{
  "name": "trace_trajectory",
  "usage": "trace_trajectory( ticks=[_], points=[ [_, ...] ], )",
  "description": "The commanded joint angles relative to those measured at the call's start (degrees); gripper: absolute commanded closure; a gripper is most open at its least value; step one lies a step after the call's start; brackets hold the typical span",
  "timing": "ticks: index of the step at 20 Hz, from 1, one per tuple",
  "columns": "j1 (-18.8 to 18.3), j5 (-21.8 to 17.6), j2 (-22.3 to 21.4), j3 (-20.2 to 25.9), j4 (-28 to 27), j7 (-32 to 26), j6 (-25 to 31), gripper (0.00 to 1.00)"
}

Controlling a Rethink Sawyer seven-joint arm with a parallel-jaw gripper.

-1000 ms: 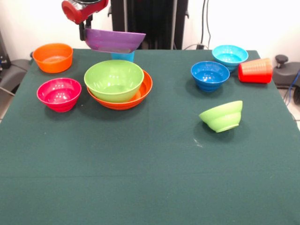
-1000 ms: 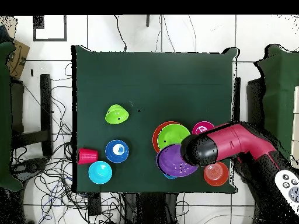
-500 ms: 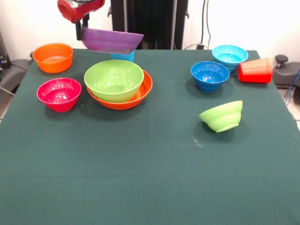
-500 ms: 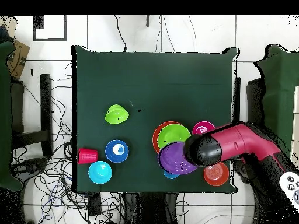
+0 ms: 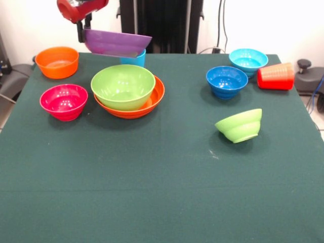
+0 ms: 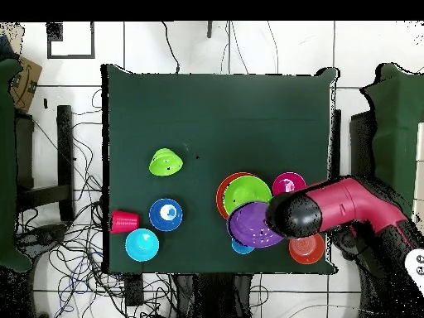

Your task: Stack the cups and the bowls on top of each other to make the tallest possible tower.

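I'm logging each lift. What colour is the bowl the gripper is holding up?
Purple: the large bowl hangs from the gripper, clearest in the front view.

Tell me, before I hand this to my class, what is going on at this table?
The robot arm's gripper holds the large purple bowl by its rim, lifted clear of the table near the light blue cup. In front of it a large lime green bowl sits nested in a large orange bowl. The smaller bowls stand scattered about; the red cup lies on its side. The tower is barely begun.
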Motion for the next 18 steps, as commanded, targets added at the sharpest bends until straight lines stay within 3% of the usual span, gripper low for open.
trace_trajectory(
  ticks=[1, 4, 8, 13, 18],
  points=[
    [-1.16, -1.35, 1.45, 1.44, 2.66, -16.57, -3.76, 1.0],
    [-3.87, -0.88, 0.48, 2.83, 4.14, -17.29, -4.75, 1.0],
    [-6.39, -3.28, 2.26, 2.75, 3.95, -15.92, -8.03, 1.0],
    [-6.01, -6.74, 5.33, 0.96, 1.79, -13.97, -11.25, 1.0],
    [-4.31, -7.54, 5.87, -0.5, 1.48, -11.57, -11.56, 1.0]
  ],
)
